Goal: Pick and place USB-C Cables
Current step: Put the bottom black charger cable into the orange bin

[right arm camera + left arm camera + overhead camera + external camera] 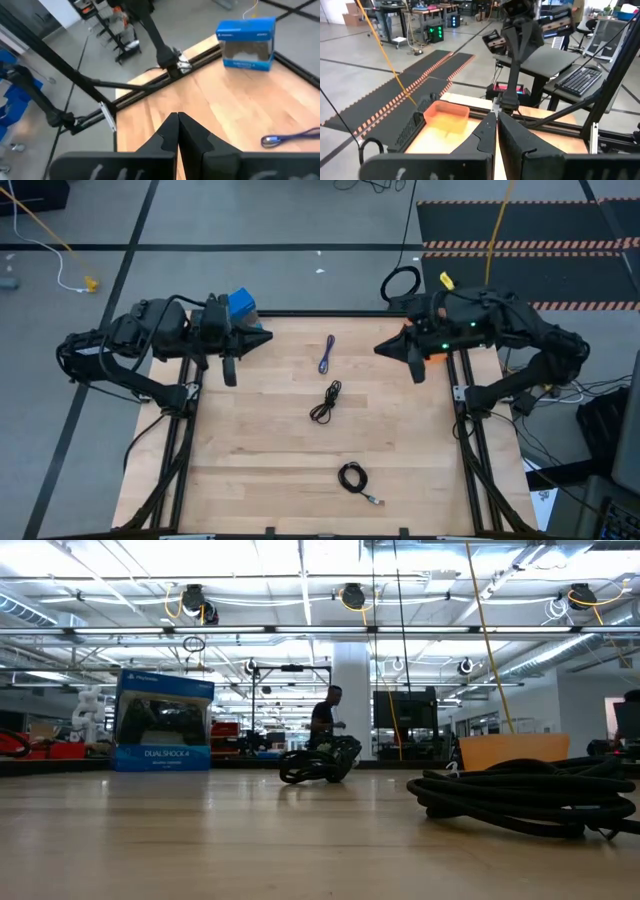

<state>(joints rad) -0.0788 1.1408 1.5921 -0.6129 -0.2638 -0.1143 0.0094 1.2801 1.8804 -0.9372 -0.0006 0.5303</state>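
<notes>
Both arms of the robot hang raised at the far corners of the wooden table (250,450), each gripper pointing inward across the far edge. The left gripper (262,337) has its two dark fingers (482,137) pressed together with nothing between them, and the right gripper (381,348) is likewise closed and empty, its fingers (167,131) meeting at the tips.

Three USB-C cables lie in a line down the middle of the table, all apart from both grippers. The purple-blue cable (327,354) is stretched out roughly midway between the two grippers, a little nearer the table's front than either; its connector end (271,141) shows well to the right of the right gripper's fingertips in the right wrist view. A black cable in a loose coil (325,402) lies farther toward the front from both grippers, and a second black coil (353,479) sits well away, near the front edge.

A blue DualShock 4 box (241,305) stands right beside the left gripper at the far edge. An orange tray (445,115) rests beneath the right gripper.
</notes>
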